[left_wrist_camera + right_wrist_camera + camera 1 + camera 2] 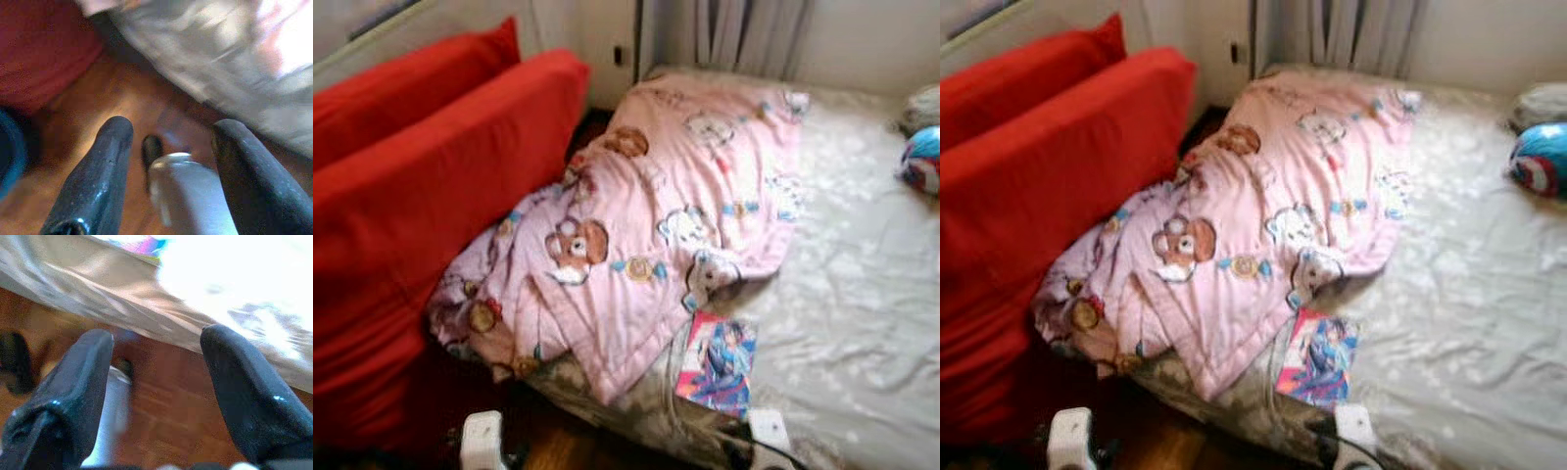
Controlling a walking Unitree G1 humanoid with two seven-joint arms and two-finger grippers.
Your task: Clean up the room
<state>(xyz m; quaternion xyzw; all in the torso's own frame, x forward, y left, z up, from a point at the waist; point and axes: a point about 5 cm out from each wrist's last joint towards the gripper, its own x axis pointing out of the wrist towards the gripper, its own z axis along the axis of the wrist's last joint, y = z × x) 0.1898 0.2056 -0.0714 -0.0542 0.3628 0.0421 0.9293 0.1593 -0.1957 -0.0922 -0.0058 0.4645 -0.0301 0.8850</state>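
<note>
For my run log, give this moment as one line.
pink teddy-print quilt bunched on bed | colourful comic book at mattress edge | left claw open, low | right claw open, low

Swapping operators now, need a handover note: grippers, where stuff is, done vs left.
Left gripper: open, empty, low over the wood floor at the bed's edge.
Right gripper: open, empty, also low over the floor beside the mattress.
Pink blanket: crumpled in a heap on the mattress, one end spilling toward the red cushions.
Comic book: flat on the mattress near its front edge, beside the blanket.
Blue and red ball: far right of the mattress.
Done: nothing visibly tidied. Left: blanket, book, ball.
</note>
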